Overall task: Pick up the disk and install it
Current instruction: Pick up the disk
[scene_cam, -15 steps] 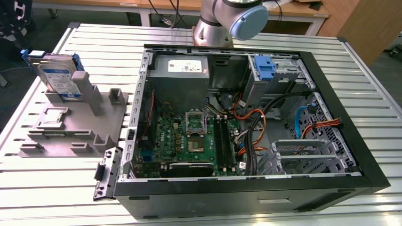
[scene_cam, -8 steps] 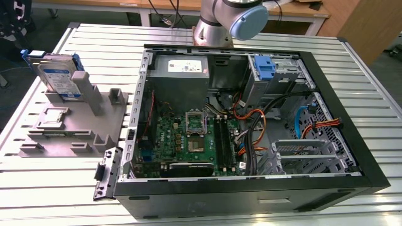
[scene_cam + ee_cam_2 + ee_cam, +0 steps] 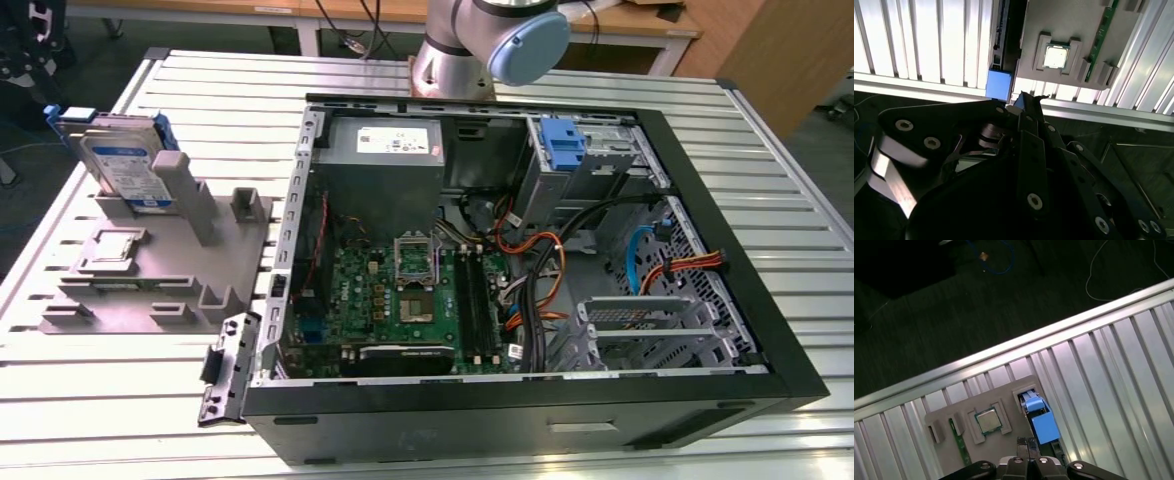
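Pincer: the gripper looks clenched to me. In both wrist views the two fingertips sit pressed together with nothing between them.
Disk: the disk hasn't been picked up. It stands on edge in the grey fixture, propped against one of its upright posts, with the label side showing and the blue bracket around it.
Disk from above: in the first wrist view it's basically just the blue bracket edge poking out of its slot. In that view the gripper tips sit just beside it and aren't touching it. The second wrist view shows the same blue edge just past the black finger linkages.
Fixture extras: a CPU chip sits in a square pocket, and a green memory stick stands in a slot on the far side of the chip from the disk.
Table: the slatted aluminium table carries everything, with the fixture towards the exterior view's left.
PC case: the open PC case lies on its side at the exterior view's right of the fixture, near it but apart. You can see the motherboard, the grey power supply and another blue carrier in a bay.
Arm: the arm rises from behind the case.
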Robot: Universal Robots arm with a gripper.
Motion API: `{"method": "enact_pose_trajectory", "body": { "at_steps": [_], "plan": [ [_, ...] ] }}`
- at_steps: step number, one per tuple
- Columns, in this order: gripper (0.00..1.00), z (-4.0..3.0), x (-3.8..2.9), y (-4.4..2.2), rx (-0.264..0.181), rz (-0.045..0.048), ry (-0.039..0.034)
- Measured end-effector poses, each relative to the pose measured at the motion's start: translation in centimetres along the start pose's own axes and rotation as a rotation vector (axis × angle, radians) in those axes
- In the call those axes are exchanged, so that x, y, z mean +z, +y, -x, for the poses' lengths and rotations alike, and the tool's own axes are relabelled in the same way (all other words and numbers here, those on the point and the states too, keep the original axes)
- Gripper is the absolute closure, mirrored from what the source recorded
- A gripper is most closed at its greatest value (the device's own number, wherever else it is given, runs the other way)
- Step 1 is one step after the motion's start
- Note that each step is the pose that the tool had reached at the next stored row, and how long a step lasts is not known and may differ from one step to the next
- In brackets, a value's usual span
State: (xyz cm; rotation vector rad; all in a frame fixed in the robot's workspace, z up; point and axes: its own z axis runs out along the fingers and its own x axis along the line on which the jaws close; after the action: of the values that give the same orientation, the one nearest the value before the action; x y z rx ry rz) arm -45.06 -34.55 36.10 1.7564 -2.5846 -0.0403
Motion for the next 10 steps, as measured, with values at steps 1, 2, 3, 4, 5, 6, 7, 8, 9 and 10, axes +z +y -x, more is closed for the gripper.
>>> {"method": "enact_pose_trajectory", "body": {
  "at_steps": [1,2,3,4,5,6,7,8,9,10],
  "plan": [
    [0.9,0.0,0.0,0.0,-0.005,0.0,0.0001],
    [0.9,0.0,0.0,0.0,-0.009,0.0,0.0003],
    [0.9,0.0,0.0,0.0,-0.013,0.0,0.0004],
    [0.9,0.0,0.0,0.0,-0.017,0.0,0.0005],
    [0.9,0.0,0.0,0.0,-0.02,0.0,0.0007],
    [0.9,0.0,0.0,0.0,-0.024,0.0,0.0007],
    [0.9,0.0,0.0,0.0,-0.027,0.0,0.0008],
    [0.9,0.0,0.0,0.0,-0.03,0.0,0.0009],
    [0.9,0.0,0.0,0.0,-0.034,0.0,0.001],
    [0.9,0.0,0.0,0.0,-0.037,0.0,0.0011]
  ]
}}
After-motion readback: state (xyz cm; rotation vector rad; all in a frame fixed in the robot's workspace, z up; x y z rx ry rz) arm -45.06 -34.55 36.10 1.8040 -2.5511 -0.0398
